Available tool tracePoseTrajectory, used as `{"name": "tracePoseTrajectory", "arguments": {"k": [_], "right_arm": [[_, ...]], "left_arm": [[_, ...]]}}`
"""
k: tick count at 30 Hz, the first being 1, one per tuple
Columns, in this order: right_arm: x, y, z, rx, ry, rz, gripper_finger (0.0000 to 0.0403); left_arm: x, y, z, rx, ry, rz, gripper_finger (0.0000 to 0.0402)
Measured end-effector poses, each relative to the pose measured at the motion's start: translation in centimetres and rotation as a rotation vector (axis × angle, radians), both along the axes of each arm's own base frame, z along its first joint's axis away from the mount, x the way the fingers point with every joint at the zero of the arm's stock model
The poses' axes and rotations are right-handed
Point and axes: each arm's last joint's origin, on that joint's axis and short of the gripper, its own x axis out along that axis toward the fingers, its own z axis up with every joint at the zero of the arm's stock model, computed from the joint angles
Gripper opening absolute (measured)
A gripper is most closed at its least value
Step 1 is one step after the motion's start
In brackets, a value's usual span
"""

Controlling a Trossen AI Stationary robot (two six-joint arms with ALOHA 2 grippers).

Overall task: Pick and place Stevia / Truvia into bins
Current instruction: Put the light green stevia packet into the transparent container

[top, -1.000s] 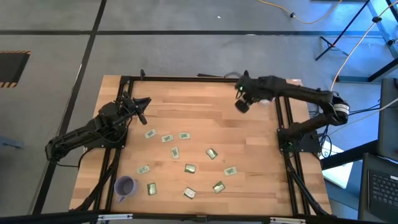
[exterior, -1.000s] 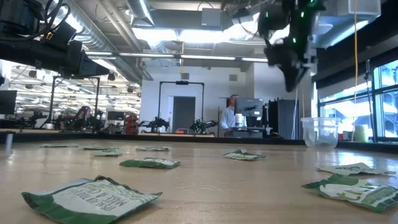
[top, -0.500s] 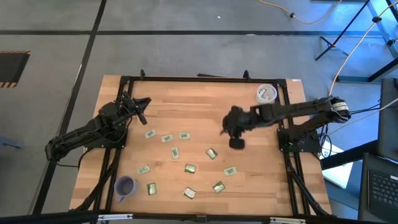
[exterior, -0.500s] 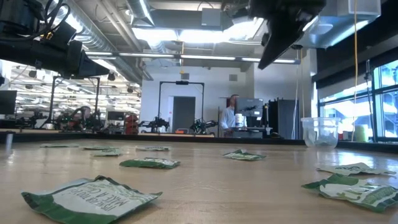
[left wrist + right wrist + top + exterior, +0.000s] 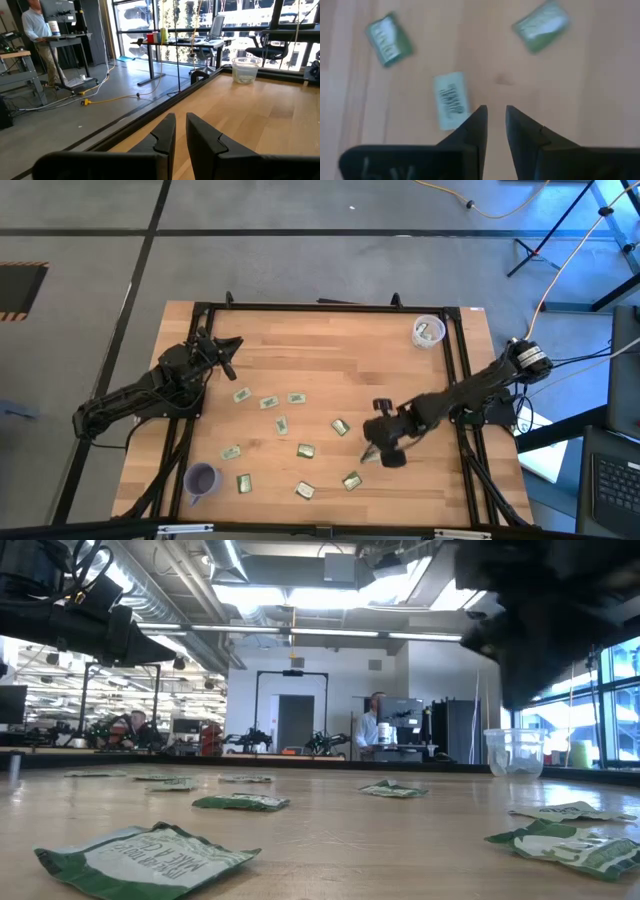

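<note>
From above, the clear cup (image 5: 428, 332) stands at the far right corner of the wooden table (image 5: 320, 350) with a sachet or so inside it. The purple cup (image 5: 202, 478) sits near the front left edge; what it holds cannot be made out. About ten green and white sachets (image 5: 306, 450) lie scattered across the middle and front of the table. The right gripper (image 5: 376, 450) hangs low over the sachet nearest the right side, which it mostly covers. One second ago this arm was up by the far right corner, over the clear cup; half a second ago it was crossing the middle of the table. The left gripper (image 5: 228, 350) waits at the table's left edge, where it was in both earlier frames.

At table height, sachets lie flat in the foreground, and the clear cup (image 5: 517, 752) stands at the far right. The right arm is a dark blur at the upper right, lower than before. A person (image 5: 371, 726) stands in the room behind.

The left wrist camera shows its fingers (image 5: 164, 137) almost together, a narrow gap between them, holding nothing, with the clear cup (image 5: 245, 69) far across the table.

The right wrist camera shows its fingers (image 5: 476, 126) a narrow gap apart, holding nothing, above bare wood, with a sachet (image 5: 451, 99) just beside one fingertip and two more farther off.
</note>
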Motion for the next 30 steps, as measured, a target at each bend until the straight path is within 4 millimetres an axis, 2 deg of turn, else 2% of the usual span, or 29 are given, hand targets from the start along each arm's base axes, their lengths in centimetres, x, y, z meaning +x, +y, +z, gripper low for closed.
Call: {"name": "tracePoseTrajectory", "arguments": {"k": [9,18,23,30], "right_arm": [[-0.1,2.9,-3.1,-0.022,-0.004,0.15,0.0074],[0.0,3.8,-6.2,-0.073,0.089,0.196,0.0074],[0.2,3.8,-6.8,-0.088,0.106,0.191,0.0064],[0.2,3.8,-6.9,-0.091,0.11,0.19,0.0022]], "left_arm": [[0.0,0.0,0.0,0.0,0.0,-0.004,0.004],[0.0,0.0,0.0,0.0,0.0,-0.004,0.004],[0.0,0.0,0.0,-0.001,0.0,-0.004,0.004],[0.0,0.0,0.0,-0.001,0.0,-0.004,0.004]]}}
